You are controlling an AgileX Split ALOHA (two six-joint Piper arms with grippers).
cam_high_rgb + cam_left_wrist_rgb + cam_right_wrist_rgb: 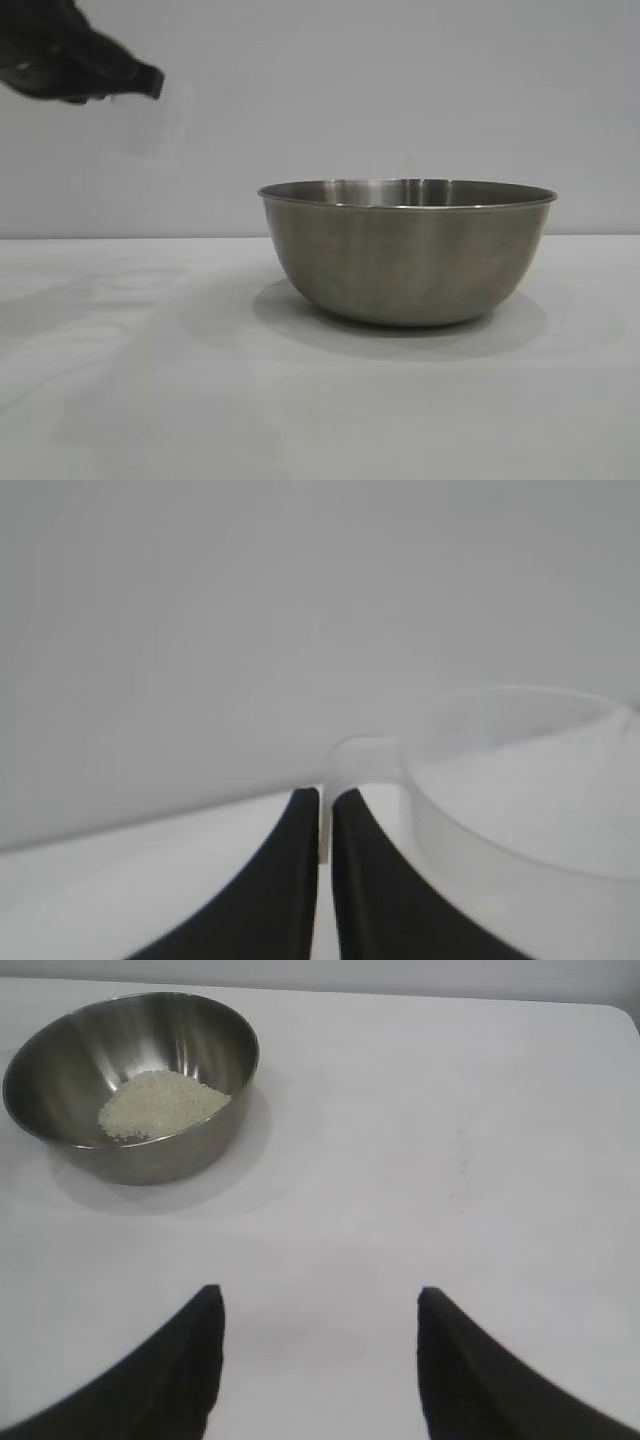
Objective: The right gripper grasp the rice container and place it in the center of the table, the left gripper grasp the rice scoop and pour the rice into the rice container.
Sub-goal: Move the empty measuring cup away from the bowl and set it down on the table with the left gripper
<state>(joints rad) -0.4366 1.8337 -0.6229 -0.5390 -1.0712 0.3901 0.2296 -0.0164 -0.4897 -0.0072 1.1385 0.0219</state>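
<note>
Right gripper (318, 1360) nearest, parted, empty; rice container (215, 1035), rice (160, 1105) inside, at eleven o'clock. Left gripper (325, 810) pinches rice scoop (520, 780) handle.

Left claw (325, 800) black, curved tapering fingers, right claw (318, 1305) matching black

A bare test setup rather than a home kitchen: a table (150, 400) under plain white cloth, a blank pale wall (400, 90) behind, one steel bowl (407, 255) standing alone
</note>
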